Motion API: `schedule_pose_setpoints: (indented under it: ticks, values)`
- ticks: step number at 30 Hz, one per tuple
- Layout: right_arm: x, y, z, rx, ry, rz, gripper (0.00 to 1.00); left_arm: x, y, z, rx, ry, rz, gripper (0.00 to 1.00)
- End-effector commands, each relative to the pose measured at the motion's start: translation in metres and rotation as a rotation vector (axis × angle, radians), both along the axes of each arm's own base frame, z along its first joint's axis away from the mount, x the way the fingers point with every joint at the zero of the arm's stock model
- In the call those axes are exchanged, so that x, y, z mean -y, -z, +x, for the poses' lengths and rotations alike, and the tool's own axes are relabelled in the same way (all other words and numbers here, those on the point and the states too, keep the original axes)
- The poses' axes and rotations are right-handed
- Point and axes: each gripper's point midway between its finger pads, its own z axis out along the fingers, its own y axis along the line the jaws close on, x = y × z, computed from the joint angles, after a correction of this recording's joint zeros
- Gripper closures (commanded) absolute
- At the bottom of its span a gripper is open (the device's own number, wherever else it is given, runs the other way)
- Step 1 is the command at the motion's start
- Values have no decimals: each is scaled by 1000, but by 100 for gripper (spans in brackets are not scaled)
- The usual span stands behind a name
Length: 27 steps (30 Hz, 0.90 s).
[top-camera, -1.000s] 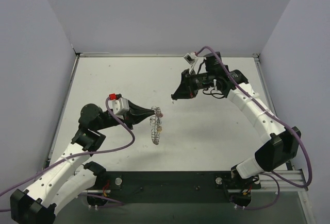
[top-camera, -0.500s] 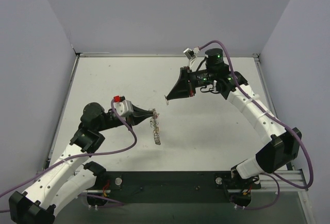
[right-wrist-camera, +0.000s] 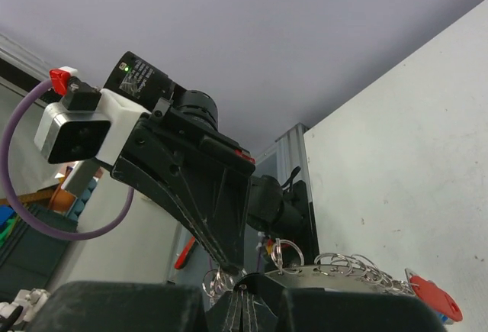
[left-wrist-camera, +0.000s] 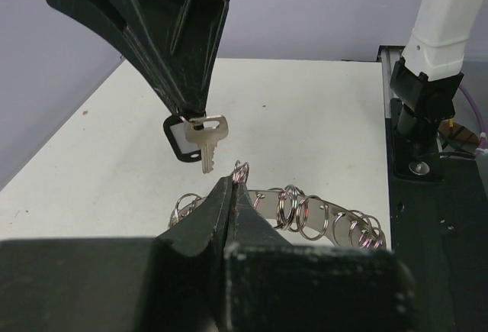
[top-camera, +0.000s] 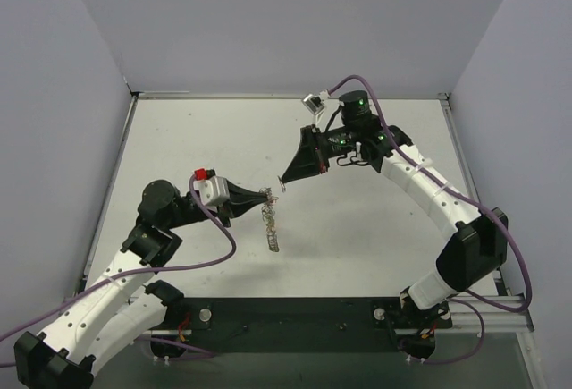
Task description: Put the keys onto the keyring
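White tabletop (top-camera: 375,228) boxed in by pale grey walls, both arms reaching toward its middle. My left gripper (top-camera: 265,195) is clenched on the keyring (top-camera: 271,228). From the left wrist camera I see the fingertips pinching one small split ring (left-wrist-camera: 241,170) at the top of it. The rest is a silvery metal band crowded with more little rings, and it trails away from the tips toward the near edge of the table. I cannot tell whether its far end touches the surface.

My right gripper (top-camera: 284,180) sits just beyond and to the right of the left one, tips pointing roughly level to the left, and it is closed on a silver key (left-wrist-camera: 206,140). The key hangs blade down, with a dark tag (left-wrist-camera: 178,138) beside its head. In the left wrist view the blade tip is near the pinched ring, a little to its left at about the same height, with a sliver of table showing between them, so they look apart. How far apart in depth I cannot judge.

From the right wrist camera I look up along the left gripper's black fingers. The ring-laden band runs off to the right, and a key with a red plastic head (right-wrist-camera: 433,299) is at its end
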Motion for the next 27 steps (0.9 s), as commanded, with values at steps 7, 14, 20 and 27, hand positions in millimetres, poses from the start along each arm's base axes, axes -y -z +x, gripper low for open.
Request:
schedule_pose_setpoints:
  ticks: [7, 14, 20, 27]
  values:
    - [-3, 0, -15, -29, -66, 9, 100, 3, -51, -6, 143, 4, -103, 100]
    - [-1, 2, -20, -60, -72, -8, 100, 5, -47, -2, 146, -24, -71, 100]
    - [2, 2, -20, -46, -63, -27, 100, 5, -46, 1, 159, -56, -57, 100]
    - [10, -1, -19, -7, -16, -67, 100, 0, -43, 8, 167, -119, -10, 100]
